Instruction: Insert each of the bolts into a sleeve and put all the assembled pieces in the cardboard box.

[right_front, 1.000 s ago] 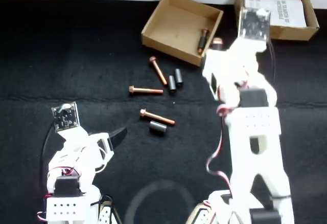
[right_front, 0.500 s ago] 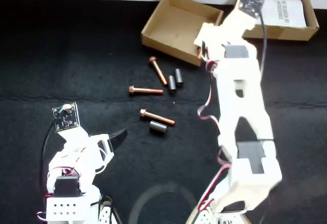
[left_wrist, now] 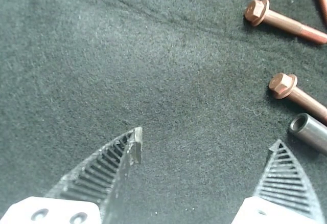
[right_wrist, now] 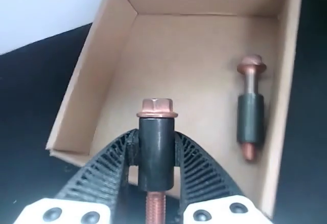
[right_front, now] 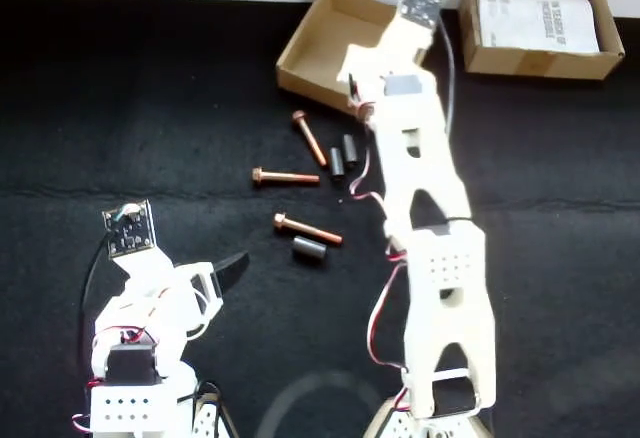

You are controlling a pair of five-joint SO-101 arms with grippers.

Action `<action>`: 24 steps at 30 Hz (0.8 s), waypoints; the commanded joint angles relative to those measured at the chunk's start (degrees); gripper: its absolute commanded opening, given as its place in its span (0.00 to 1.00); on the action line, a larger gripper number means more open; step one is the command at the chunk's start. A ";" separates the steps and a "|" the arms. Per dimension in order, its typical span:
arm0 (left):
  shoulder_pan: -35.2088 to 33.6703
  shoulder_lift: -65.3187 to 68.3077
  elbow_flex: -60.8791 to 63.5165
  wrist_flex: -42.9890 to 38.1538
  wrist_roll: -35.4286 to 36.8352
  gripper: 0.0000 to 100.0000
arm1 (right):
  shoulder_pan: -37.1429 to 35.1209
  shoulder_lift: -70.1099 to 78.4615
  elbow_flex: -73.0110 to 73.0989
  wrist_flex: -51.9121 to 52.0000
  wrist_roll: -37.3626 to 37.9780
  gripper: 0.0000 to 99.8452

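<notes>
My right gripper is shut on an assembled piece, a copper bolt in a black sleeve, held upright over the near wall of the open cardboard box. Another assembled piece lies inside that box by its side wall. In the high view the right arm stretches to the cardboard box, with the right gripper at its front wall. Three loose bolts and three sleeves lie on the black mat. My left gripper stands open above the mat, near a bolt and a sleeve.
A second cardboard box with a printed sheet in it stands at the back right. The left arm's base sits at the front left of the black mat, with the left gripper pointing toward the nearest sleeve.
The right arm has swung left along the box's front, from its right corner to over its near wall, still carrying the assembled piece. The left arm has not moved.
</notes>
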 commanded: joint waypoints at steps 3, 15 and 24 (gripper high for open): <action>-1.01 -1.45 1.10 0.00 0.09 0.37 | -0.31 9.98 -17.89 -0.13 10.29 0.01; -2.77 -1.71 1.10 -0.09 0.09 0.37 | -0.31 20.97 -25.54 0.13 19.16 0.02; -2.77 -1.71 1.10 -0.09 0.00 0.37 | -1.01 17.80 -32.66 21.67 19.16 0.27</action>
